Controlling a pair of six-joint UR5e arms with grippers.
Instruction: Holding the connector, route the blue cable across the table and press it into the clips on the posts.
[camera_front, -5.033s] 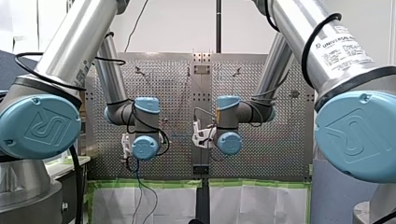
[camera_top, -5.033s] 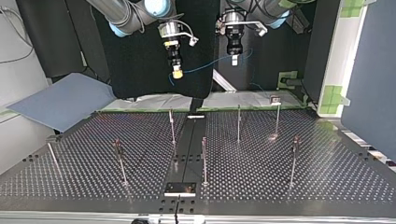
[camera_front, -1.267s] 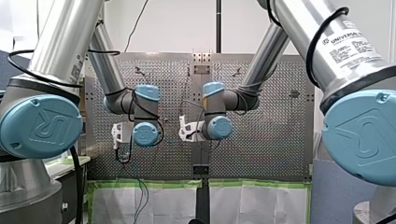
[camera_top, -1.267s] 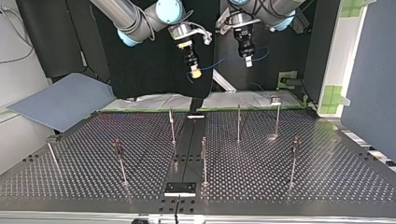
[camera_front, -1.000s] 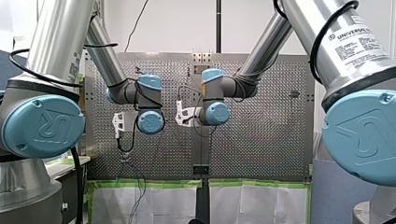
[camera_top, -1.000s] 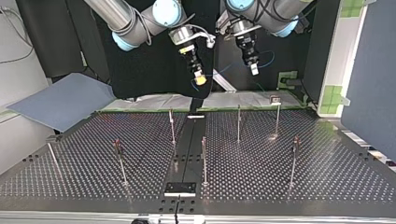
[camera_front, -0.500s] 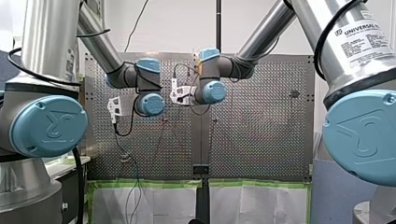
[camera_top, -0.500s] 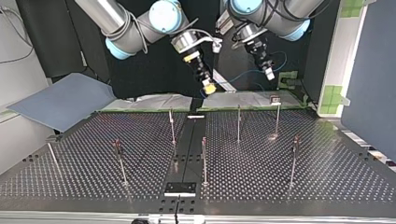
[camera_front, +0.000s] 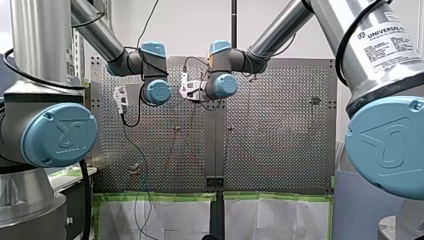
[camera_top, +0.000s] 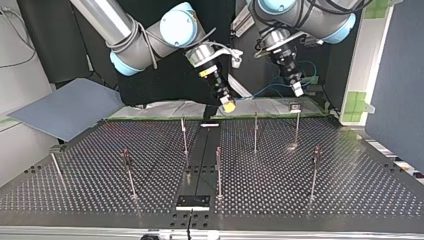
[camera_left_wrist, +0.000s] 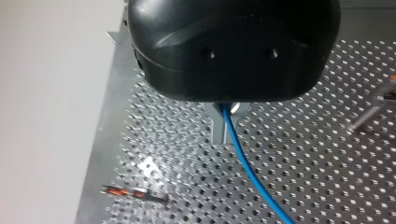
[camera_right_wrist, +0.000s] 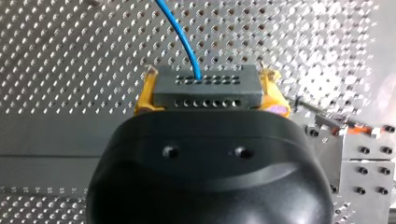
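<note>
When counting from the largest down, first one perforated surface (camera_top: 350, 190), with a dark strip along its middle. Next two arms, both reaching in high over the surface's far edge and bent downward at the wrist. Entering at the top view's left, my right arm (camera_top: 145, 40), slanted down toward the far end of the surface's dark strip. Entering at that view's right, my left arm (camera_top: 315, 15), slanted down toward the right half of the surface's far edge. Then two hands, one per arm, both in the air above the surface and touching nothing on it: my right hand (camera_top: 229, 106) lower and nearer the surface, my left hand (camera_top: 298, 90) a little higher. Standing upright on the surface, seven thin posts (camera_top: 218, 170), spread over both halves; clips on their tops too small to judge. One dark grey connector (camera_right_wrist: 208, 84), pinched at its two ends by the yellow pads (camera_right_wrist: 276, 95) of my right hand, above the surface. One blue cable (camera_left_wrist: 247, 172), plugged into the connector's face, strung in the air over the surface's far edge, and pinched farther along between the metal fingers (camera_left_wrist: 217, 126) of my left hand, pressed together on it.
</note>
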